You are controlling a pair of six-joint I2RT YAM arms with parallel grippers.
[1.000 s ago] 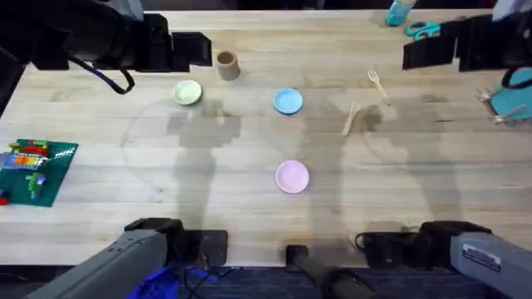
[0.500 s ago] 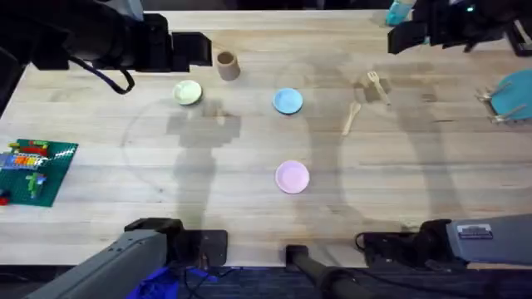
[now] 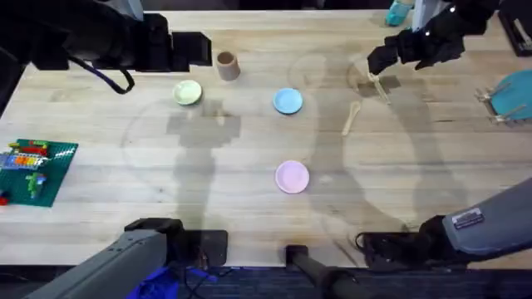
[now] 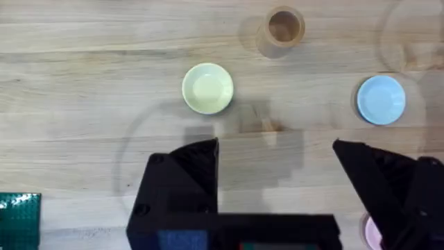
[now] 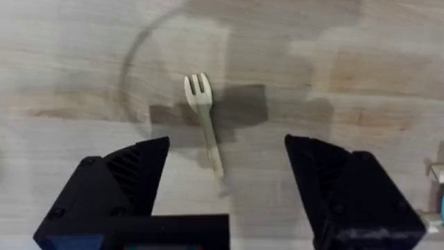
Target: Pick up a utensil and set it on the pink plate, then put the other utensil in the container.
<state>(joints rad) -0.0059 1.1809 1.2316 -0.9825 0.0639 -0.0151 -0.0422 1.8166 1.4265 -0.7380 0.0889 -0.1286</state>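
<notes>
The wooden fork (image 3: 378, 85) lies at the far right of the table, tines away from me; in the right wrist view the fork (image 5: 205, 119) sits between and just beyond my open fingers. My right gripper (image 3: 380, 61) hovers over it, open and holding nothing (image 5: 227, 163). The spoon (image 3: 352, 118) rests just nearer than the fork. The pink plate (image 3: 292, 177) is in the near middle. The tan cup (image 3: 227, 65) stands at the far left-centre, also seen as the cup (image 4: 282, 29). My left gripper (image 3: 193, 50) hangs open and empty (image 4: 277, 177) left of the cup.
A light-blue plate (image 3: 288, 101) and a pale-yellow plate (image 3: 187, 92) lie in the far half. A green brick board (image 3: 33, 166) sits at the left edge. A blue object (image 3: 511, 93) is at the right edge, a bottle (image 3: 399, 12) at the back.
My right arm has swung left from the far right corner and now sits over the fork. The left arm and all objects have stayed put.
</notes>
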